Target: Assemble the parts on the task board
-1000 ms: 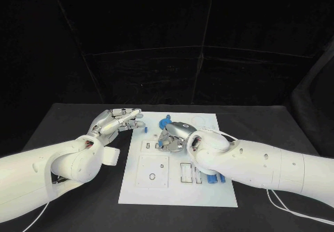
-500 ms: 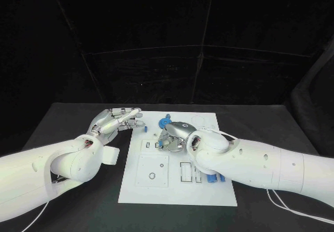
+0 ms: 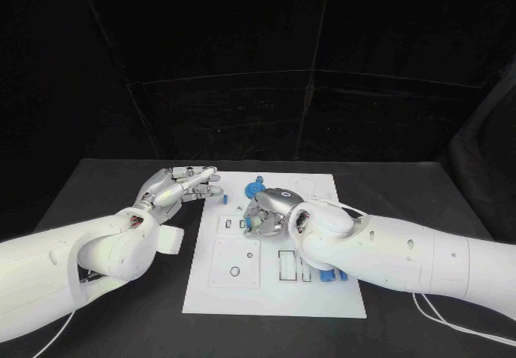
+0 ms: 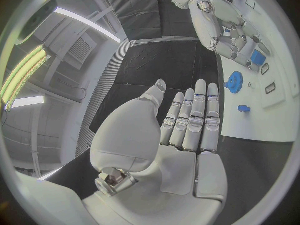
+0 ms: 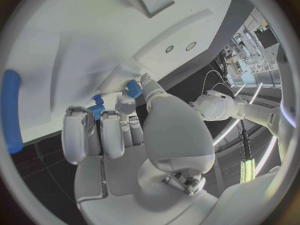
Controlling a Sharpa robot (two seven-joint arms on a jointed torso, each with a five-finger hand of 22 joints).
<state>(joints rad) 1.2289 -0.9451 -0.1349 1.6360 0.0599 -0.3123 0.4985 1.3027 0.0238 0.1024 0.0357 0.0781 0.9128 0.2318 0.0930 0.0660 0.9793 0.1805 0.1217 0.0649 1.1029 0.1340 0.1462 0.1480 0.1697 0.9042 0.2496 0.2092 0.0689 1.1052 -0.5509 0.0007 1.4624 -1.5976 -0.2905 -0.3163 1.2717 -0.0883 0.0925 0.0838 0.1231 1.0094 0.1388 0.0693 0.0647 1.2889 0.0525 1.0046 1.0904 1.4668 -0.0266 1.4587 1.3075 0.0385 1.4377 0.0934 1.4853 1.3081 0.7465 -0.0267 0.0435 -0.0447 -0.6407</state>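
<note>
The task board (image 3: 274, 287) lies in the middle of the black table (image 3: 97, 186), its long axis running from the near edge toward the far edge. The right hand (image 3: 265, 211) hangs over the board's far half with its fingers curled down; in the right wrist view its fingertips (image 5: 133, 89) pinch a small blue part (image 5: 131, 87), too covered to tell which way it points. Just beside it in that view stands a ribbed blue part (image 5: 95, 108), partly hidden behind the fingers.

A blue gear (image 3: 256, 184) sits near the board's far edge, almost wholly in view beside the right hand; the left wrist view shows it as a round toothed disc (image 4: 234, 81) lying flat. A small blue peg (image 4: 244, 108) lies close to it near the board's left edge. Near the board's right edge, blue bars (image 3: 326, 276) peek out from under the right forearm, cut off by it.

The left hand (image 3: 177, 187) hovers beside the board's far left corner, fingers straight and close together, holding nothing.
</note>
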